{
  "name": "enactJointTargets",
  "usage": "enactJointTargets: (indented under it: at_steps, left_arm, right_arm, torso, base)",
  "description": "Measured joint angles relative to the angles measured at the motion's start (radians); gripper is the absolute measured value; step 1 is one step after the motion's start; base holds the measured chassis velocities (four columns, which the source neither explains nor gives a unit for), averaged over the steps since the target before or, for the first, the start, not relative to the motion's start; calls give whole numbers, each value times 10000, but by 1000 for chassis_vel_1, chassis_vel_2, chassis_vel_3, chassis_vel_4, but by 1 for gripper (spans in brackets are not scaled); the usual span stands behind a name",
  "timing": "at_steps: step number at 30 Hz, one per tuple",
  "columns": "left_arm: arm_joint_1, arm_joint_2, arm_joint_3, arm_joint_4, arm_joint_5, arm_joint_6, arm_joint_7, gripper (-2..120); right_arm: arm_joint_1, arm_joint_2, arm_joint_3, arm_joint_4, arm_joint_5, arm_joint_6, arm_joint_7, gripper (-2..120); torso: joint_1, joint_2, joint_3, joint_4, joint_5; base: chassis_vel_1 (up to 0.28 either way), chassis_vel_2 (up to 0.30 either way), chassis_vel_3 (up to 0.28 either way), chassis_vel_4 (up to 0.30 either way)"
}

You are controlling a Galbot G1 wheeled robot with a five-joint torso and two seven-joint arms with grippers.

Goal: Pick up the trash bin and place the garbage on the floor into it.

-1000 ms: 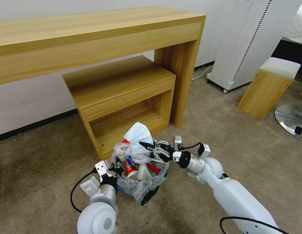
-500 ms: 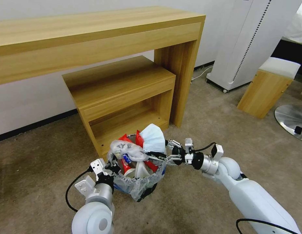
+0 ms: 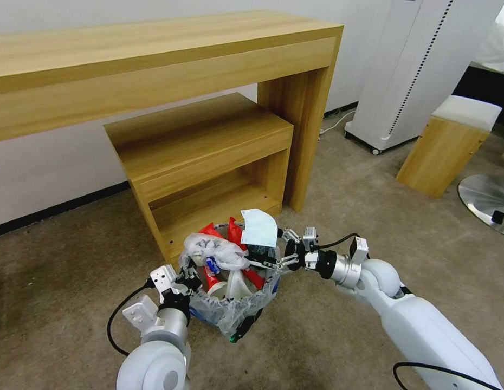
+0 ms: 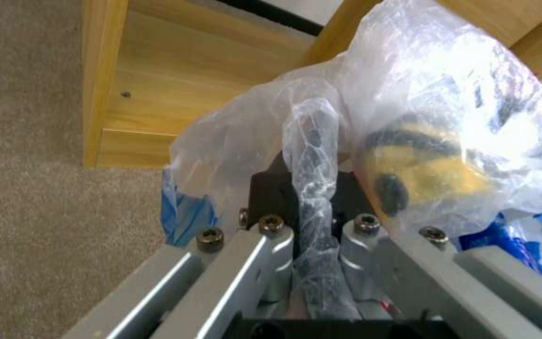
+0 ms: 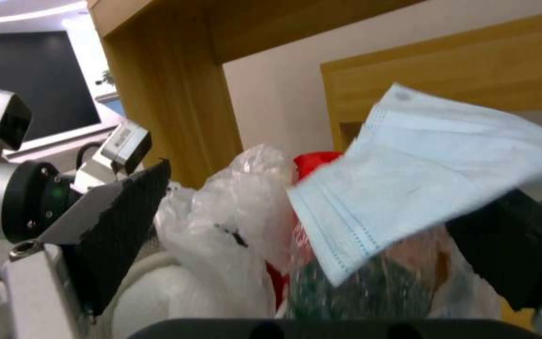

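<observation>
Two grippers at trash bin (image 3: pixel 233 311), right wrist view: mask (image 5: pixel 434 186) between fingers (image 5: pixel 120 221)

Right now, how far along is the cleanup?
Mostly done: the trash bin is heaped with garbage and the visible floor shows no litter. In hand: the left end effector grips the bin's rim, and the open right end effector is at the blue mask on top.

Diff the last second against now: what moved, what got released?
The right gripper pulled back from over the trash bin toward its right rim and opened, releasing the blue mask, now atop the heaped garbage. The left gripper stays clamped on the bin's bag-covered rim; bin barely moved.
</observation>
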Motion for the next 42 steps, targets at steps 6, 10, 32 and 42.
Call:
enactJointTargets:
  at_steps: [6,10,32,42]
  left_arm:
    - [57,9,86,-65,113,9,5,3]
    - [60,-42,290,-64,331,11,15,3]
    - [-348,-61,222,129,126,-93,127,3]
    - [-793,404,-828,439,-603,-28,78,3]
  right_arm:
    - [534,-217,-326,-11,303,21,-255,100]
    - [1683,-678,-1218,-198,683,23,-835,100]
    - [3715,-1023,-3340,-320,959,-266,-1917,100]
    - [1570,-787,303,921,1882,764,2652,100]
  torso:
    - [0,0,0,-2,2]
    - [0,1,0,3,0]
    - [0,0,1,-1,0]
    - [0,1,0,-1,0]
  base:
    - [0,0,0,0]
    - [0,0,0,0]
    - [0,0,0,0]
    - [0,0,0,0]
